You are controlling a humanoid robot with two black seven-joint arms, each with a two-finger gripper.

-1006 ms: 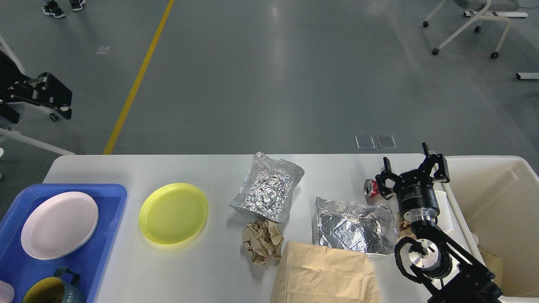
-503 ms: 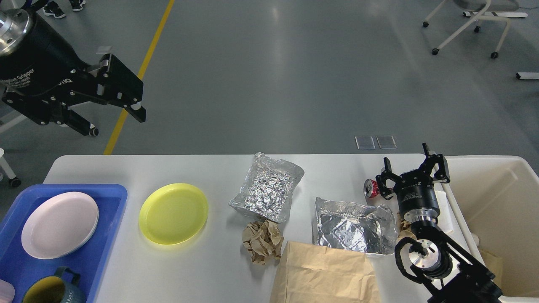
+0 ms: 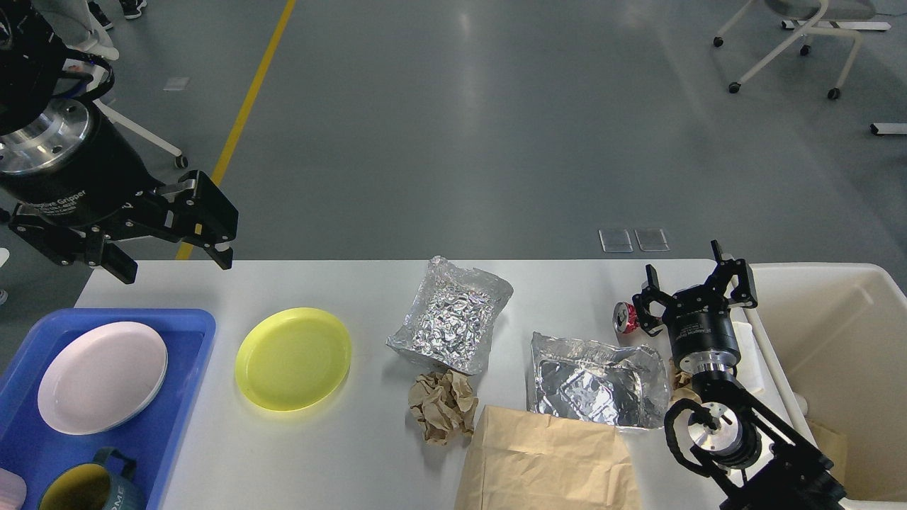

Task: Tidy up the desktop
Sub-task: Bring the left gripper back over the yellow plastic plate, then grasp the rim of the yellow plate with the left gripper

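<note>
both grippers come first: left gripper (image 3: 173, 261) hangs at about 10 o'clock, over the far left corner of the desktop (image 3: 340, 439), with its two fingers spread wide and nothing between them. right gripper (image 3: 693, 278) sits at about 3 o'clock, fingers spread wide too, holding nothing, with a small red can (image 3: 624, 316) just beside its left finger. now big to small. desktop is the wide white top that fills the low half of the view, from 8 o'clock to 4 o'clock. cream bin (image 3: 843, 354) stands at 3 o'clock, touching the table's right end. blue tray (image 3: 188, 333) sits at 8 o'clock with a pale plate (image 3: 103, 377) and a dark mug (image 3: 88, 485) in it. brown paper bag (image 3: 549, 464) lies at 6 o'clock, its top edge over a flat foil tray (image 3: 599, 379). another foil tray (image 3: 451, 314) sits near the middle. yellow plate (image 3: 293, 358) lies between the blue tray and that foil. crumpled brown paper ball (image 3: 442, 405) sits just below the middle foil.
</note>
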